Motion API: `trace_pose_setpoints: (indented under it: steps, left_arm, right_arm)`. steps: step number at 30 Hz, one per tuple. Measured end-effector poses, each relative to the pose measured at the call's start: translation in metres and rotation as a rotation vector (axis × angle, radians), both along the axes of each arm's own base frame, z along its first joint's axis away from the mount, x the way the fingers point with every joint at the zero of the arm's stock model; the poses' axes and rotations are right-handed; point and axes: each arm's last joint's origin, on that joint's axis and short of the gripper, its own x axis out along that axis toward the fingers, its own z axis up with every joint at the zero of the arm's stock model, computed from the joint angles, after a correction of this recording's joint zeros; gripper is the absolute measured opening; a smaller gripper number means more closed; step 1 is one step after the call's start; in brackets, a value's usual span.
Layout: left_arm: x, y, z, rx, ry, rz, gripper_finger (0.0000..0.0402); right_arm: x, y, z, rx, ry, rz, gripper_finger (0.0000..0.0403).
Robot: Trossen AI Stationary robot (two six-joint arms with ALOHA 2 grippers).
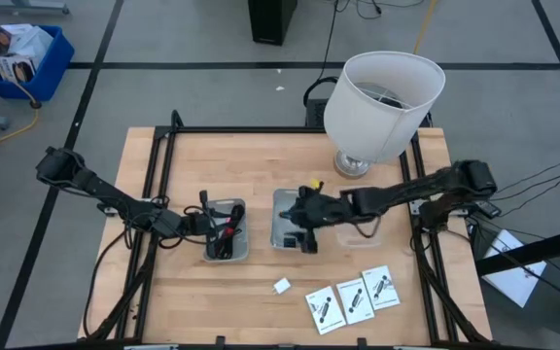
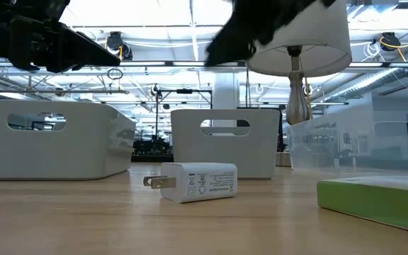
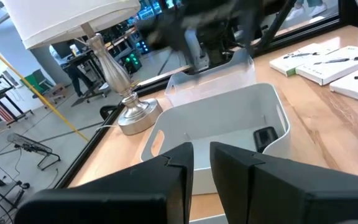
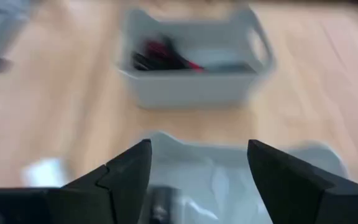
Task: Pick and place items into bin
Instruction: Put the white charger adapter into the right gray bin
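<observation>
Right gripper [image 1: 306, 216] jaws spread wide, holding nothing, hovering over the right bin [image 1: 282, 238]; a small black block [image 3: 265, 137] lies inside that bin. Left gripper [image 1: 205, 222] jaws nearly together with a narrow gap, empty, above the left bin [image 1: 239, 255]; that bin holds the black-and-red cable [image 1: 225, 231].

Still out on the desk [image 1: 192, 292]: white charger block [image 1: 282, 286], well apart from both bins; three white boxes [image 1: 353, 298] in a row just to the right of it.

Risks, my read: the two arms sit close across the gap between bins, so any crossing reach could clip the other arm; charger block is small and smooth, an off-centre pinch may squirt it away; boxes lie flat, so jaws may skid on the desk or lift two at once; lamp [image 1: 382, 102] stands near the right arm, elbow swing could knock it.
</observation>
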Motion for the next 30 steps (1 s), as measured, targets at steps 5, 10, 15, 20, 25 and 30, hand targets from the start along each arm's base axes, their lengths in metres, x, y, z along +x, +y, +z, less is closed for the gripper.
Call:
trace_pose_setpoints:
  steps: [5,10,15,20,25,30]
  left_arm:
    - [0.0,0.0,0.0,-0.001,0.001,0.0,0.0063]
    - [0.0,0.0,0.001,-0.01,-0.008,0.001,0.0063]
    - [0.0,0.0,0.001,-0.015,-0.01,0.002,0.0063]
    - [0.0,0.0,0.0,-0.015,-0.001,0.003,0.0063]
    - [0.0,0.001,-0.002,-0.016,0.013,0.013,0.0063]
    - [0.0,0.001,-0.002,-0.017,0.014,0.013,0.0063]
  right_arm:
    - [-0.005,0.037,0.005,-0.032,-0.054,0.109,0.0264]
    - [0.007,0.064,-0.014,-0.026,-0.109,0.171,0.0274]
    - [0.021,0.079,-0.046,0.001,-0.084,0.283,0.0276]
    - [0.03,0.088,-0.073,0.035,-0.074,0.413,0.0275]
    - [0.033,0.09,-0.096,0.038,-0.013,0.442,0.0274]
    - [0.035,0.094,-0.106,0.033,-0.017,0.491,0.0274]
